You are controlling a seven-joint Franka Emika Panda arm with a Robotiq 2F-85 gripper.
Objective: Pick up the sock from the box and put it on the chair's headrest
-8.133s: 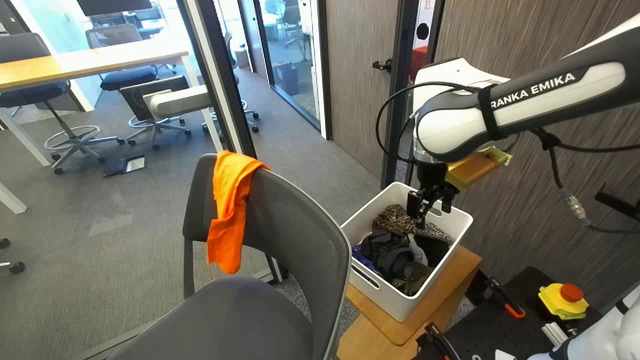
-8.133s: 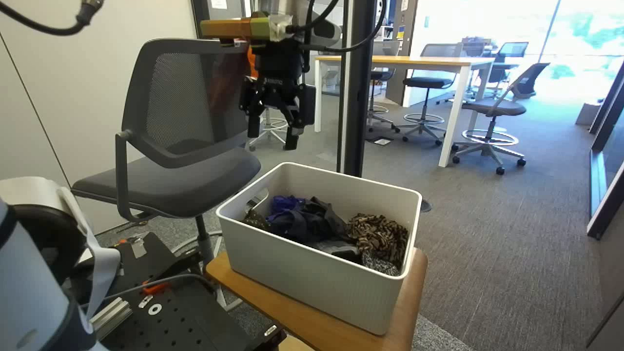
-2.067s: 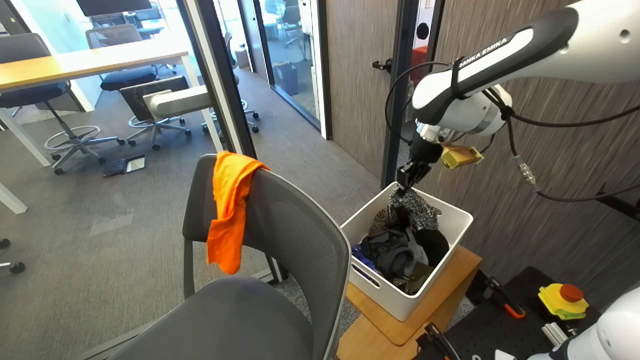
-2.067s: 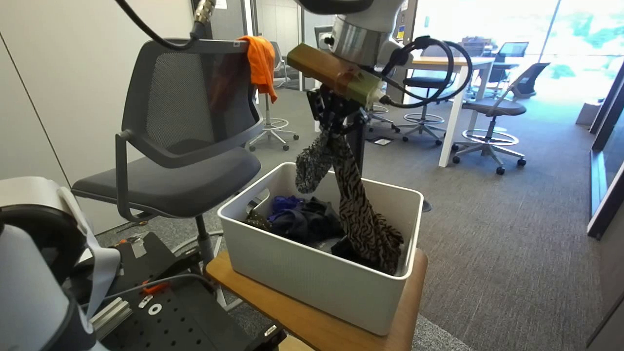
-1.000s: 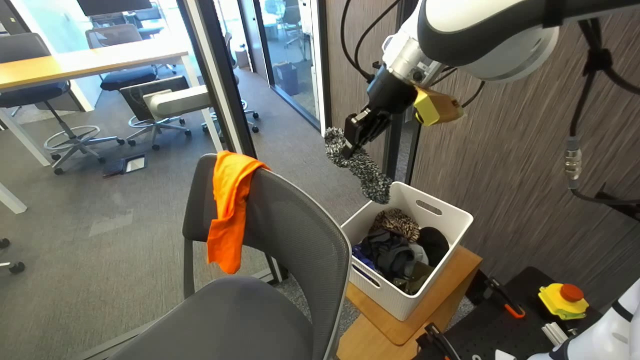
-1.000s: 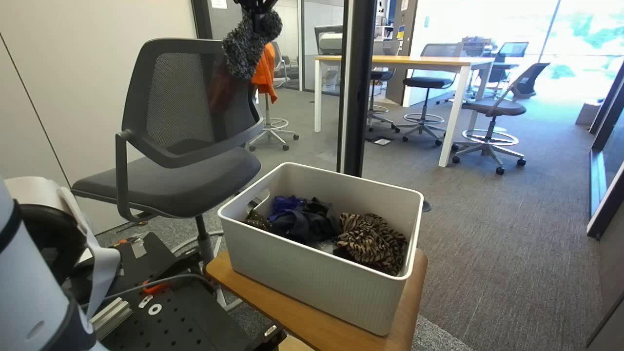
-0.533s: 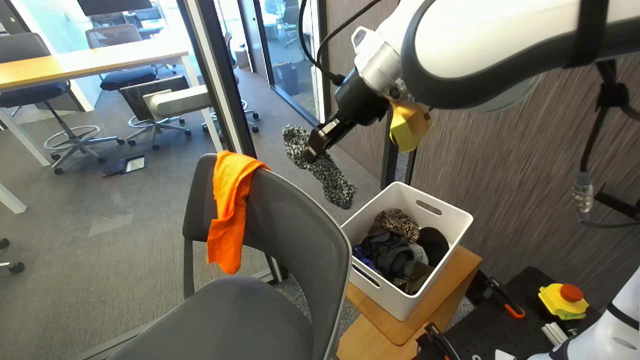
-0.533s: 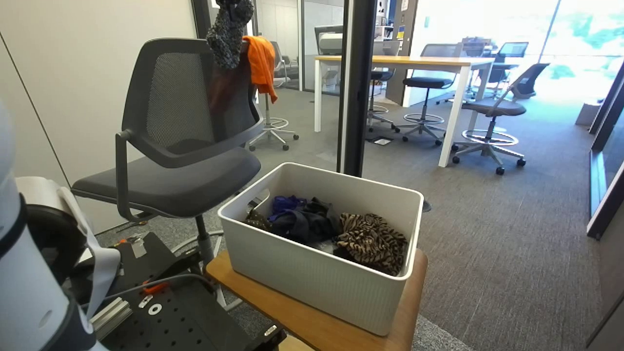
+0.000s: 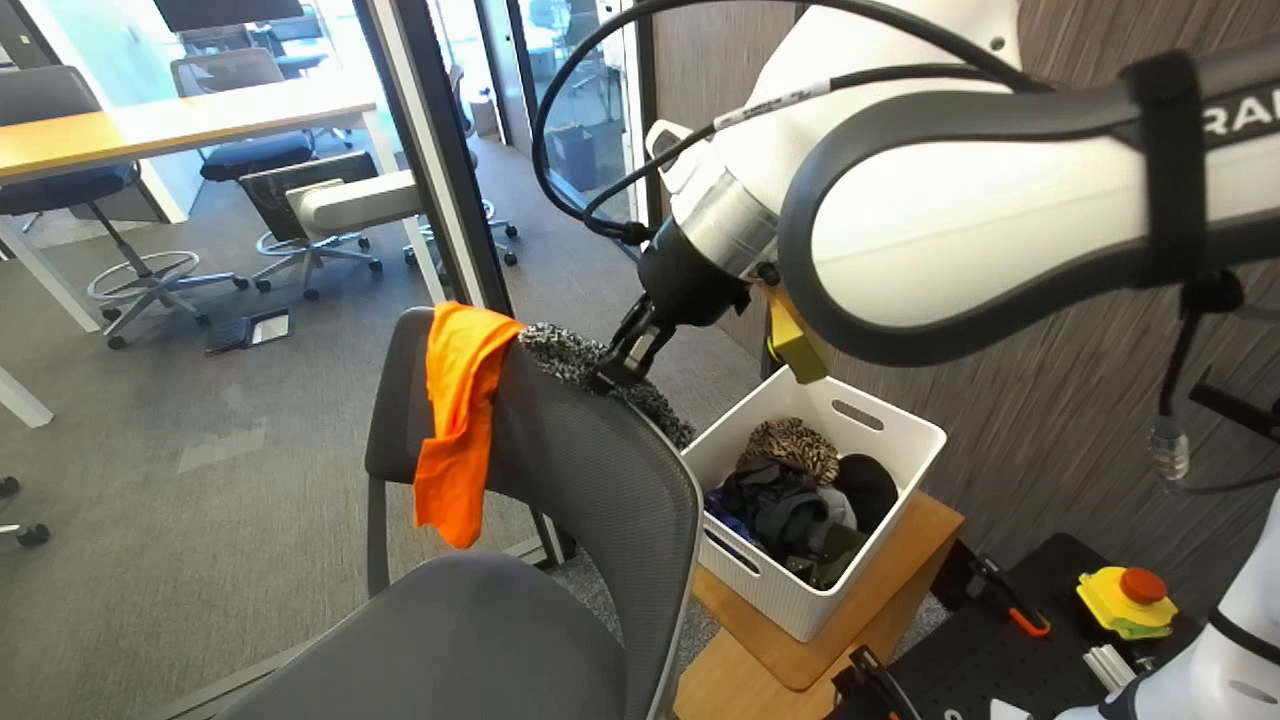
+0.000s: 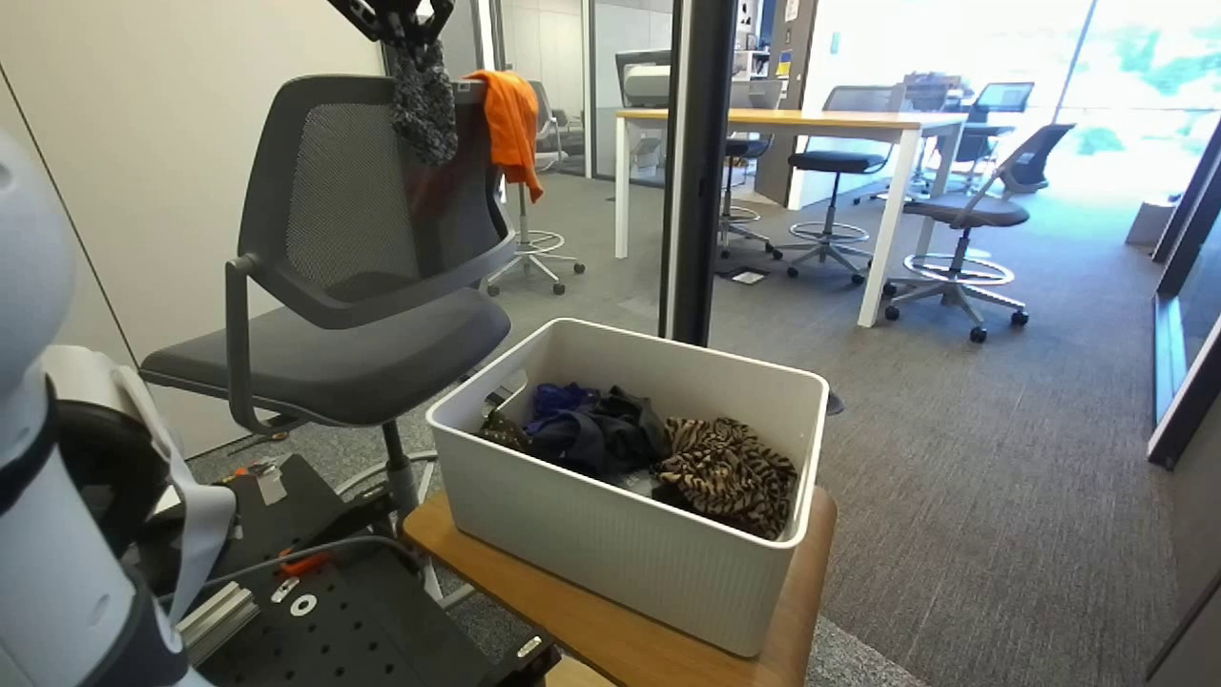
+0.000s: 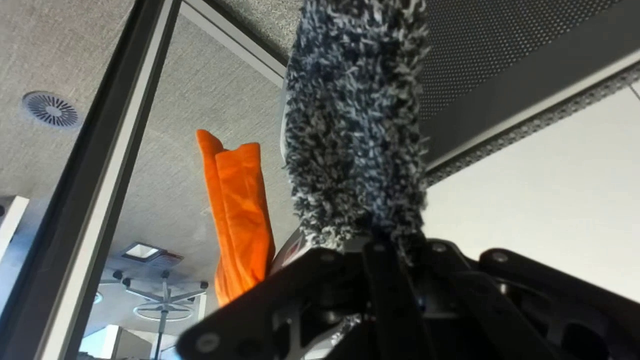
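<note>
In an exterior view, left to right: headrest (image 10: 353, 90), curved top edge of the dark grey chair back (image 10: 353, 205). Next, gripper (image 10: 410, 36) was clamped near mid-length on the sock (image 10: 425, 113), which hung by the headrest; whether it bore on the edge could not be told. Handling (judged): very light, limp, grippy pile, not fragile; a mid-length pinch seemed right, leaving both ends free to drape. Looks: shaggy, speckled grey, white and dark. Then orange cloth (image 10: 513, 124), draped over the same headrest. Last, box (image 10: 610, 542): dark fabric (image 10: 603, 434) and striped fabric (image 10: 730, 472) lay inside.
</note>
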